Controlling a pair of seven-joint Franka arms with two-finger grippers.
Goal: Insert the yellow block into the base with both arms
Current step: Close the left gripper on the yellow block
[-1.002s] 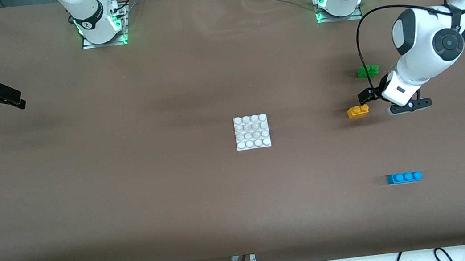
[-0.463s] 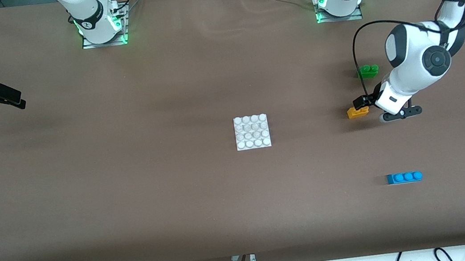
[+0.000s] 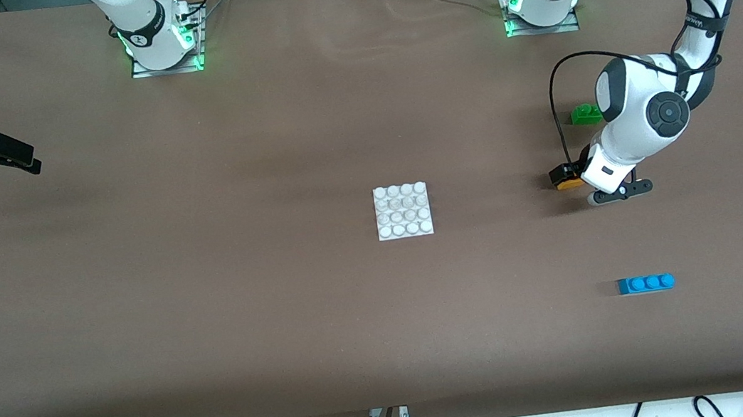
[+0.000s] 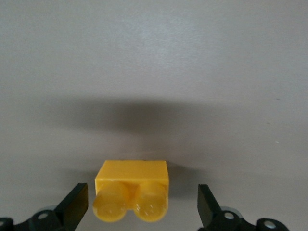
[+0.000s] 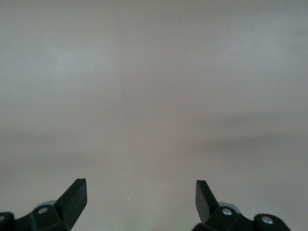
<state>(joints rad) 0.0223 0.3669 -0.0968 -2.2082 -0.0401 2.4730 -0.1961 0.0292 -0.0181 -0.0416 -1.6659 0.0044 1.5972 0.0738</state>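
Note:
The yellow block lies on the brown table toward the left arm's end, partly covered by my left gripper. In the left wrist view the block sits between the spread fingers of the left gripper, studs toward the camera, with a gap on each side. The white studded base lies flat at the table's middle, apart from the block. My right gripper waits at the right arm's end of the table, open over bare table.
A green two-stud brick lies farther from the front camera than the yellow block, close to the left arm's wrist. A blue three-stud brick lies nearer the camera. The arm bases stand along the table's edge.
The left arm has swung toward the table's middle and come down, bringing its open gripper from beside the yellow block to around it. The right arm has not moved.

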